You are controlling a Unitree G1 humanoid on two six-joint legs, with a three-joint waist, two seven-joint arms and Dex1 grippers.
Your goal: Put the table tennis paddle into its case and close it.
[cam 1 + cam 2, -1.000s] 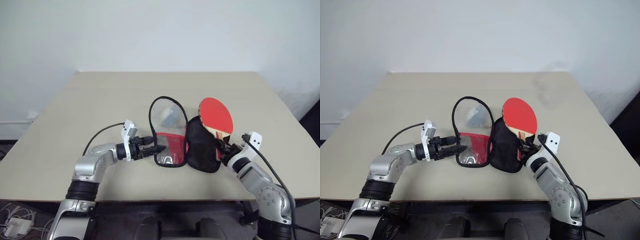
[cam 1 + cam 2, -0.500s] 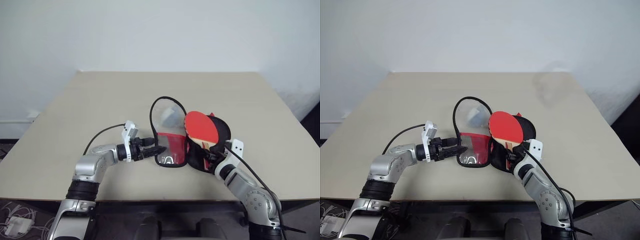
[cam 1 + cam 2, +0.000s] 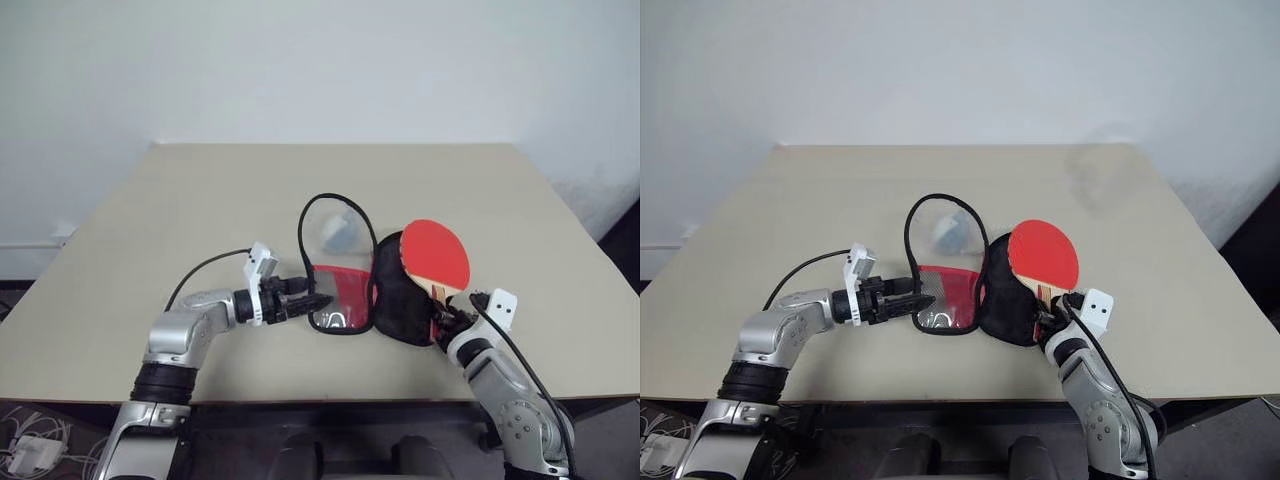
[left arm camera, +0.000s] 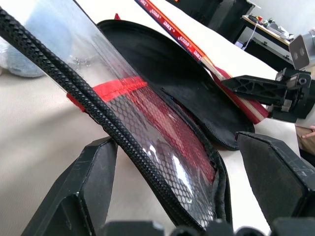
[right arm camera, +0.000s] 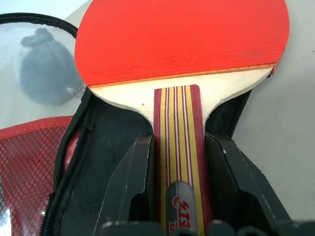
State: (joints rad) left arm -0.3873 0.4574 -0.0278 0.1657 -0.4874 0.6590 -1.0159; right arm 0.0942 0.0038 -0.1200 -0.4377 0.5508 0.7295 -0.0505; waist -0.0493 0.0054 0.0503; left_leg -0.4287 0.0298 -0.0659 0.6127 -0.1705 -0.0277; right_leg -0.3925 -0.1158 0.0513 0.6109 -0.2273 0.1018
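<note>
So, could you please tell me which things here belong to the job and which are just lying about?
Job:
- table tennis paddle, clamped in the right claw
- case, unzipped on the table, left claw open around its edge

Lying about:
- small grey lump behind the case's clear panel

Case lying open on my table, paddle held over its black half.

I see the case point(image 3: 362, 285) spread open on the beige table point(image 3: 200, 210), its clear-and-red flap on my left and its black half on my right. My left gripper point(image 3: 318, 301) sits at the flap's near edge, jaws apart. My right gripper point(image 3: 442, 318) clamps the handle of the table tennis paddle point(image 3: 434, 256), whose red face tilts up above the black half. A small grey lump point(image 3: 338, 235) shows through the clear panel.
</note>
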